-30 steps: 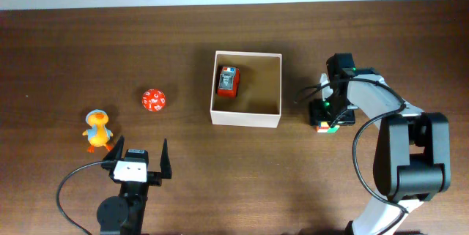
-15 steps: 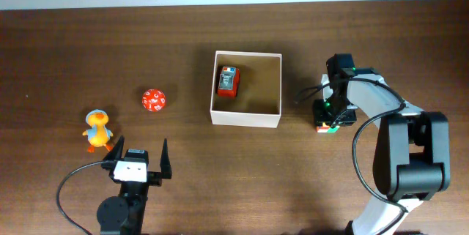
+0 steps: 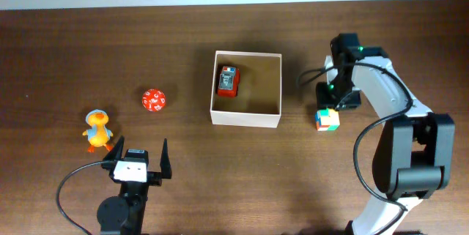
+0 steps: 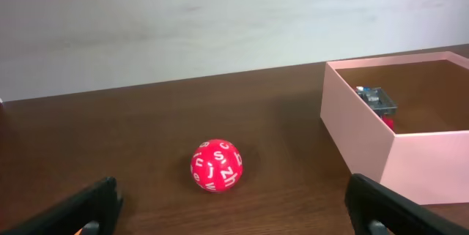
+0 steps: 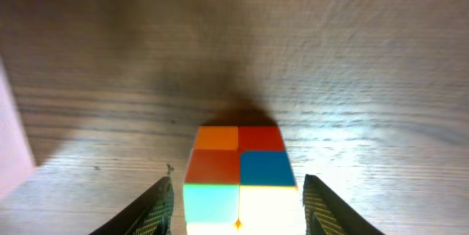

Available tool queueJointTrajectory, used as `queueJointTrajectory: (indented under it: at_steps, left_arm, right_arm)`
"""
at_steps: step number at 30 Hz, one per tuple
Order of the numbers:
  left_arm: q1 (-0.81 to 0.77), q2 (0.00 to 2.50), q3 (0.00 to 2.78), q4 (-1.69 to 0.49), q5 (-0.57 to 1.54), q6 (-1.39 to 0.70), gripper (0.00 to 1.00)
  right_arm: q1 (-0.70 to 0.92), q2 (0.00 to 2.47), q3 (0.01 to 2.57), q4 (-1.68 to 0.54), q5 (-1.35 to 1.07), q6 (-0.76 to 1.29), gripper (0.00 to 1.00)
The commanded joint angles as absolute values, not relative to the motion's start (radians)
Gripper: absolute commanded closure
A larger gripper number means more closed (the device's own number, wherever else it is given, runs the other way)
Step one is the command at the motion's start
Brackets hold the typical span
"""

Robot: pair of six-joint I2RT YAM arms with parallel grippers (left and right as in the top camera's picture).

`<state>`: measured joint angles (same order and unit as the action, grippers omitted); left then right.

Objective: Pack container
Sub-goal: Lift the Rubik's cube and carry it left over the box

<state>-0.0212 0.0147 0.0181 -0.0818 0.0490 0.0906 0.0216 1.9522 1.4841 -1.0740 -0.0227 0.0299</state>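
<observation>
Dark wooden table point(image 3: 73, 45), pale wall behind. Right gripper point(image 5: 239, 204): jaws spread, straddling a colour cube point(image 5: 238, 169), no contact evident. Left gripper point(image 3: 140, 156): spread, idle. The container point(image 3: 246, 118) sits mid-table near the cube, holding a red toy point(image 3: 228, 81). Judged light, thin-walled and flexible; grasp one wall at the rim.

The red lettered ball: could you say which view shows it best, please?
Left wrist view: the red lettered ball is near and unobstructed, its white letters readable. Overhead shows it small; the right wrist view misses it.
</observation>
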Motion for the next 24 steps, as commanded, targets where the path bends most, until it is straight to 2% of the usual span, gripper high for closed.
queueJointTrajectory:
  at_steps: [1,11,24]
  left_arm:
    - [-0.023,0.007,0.012,-0.083,0.049,0.11,0.01]
    - [-0.023,0.007,0.012,-0.083,0.049,0.11,0.01]
    - [-0.023,0.007,0.012,-0.083,0.049,0.11,0.01]
  right_arm:
    - [0.026,1.957,1.528,-1.093,-0.014,0.034,0.47]
    - [0.026,1.957,1.44,-1.111,-0.017,0.034,0.4]
    - [0.026,1.957,1.401,-1.095,-0.031,0.034,0.4]
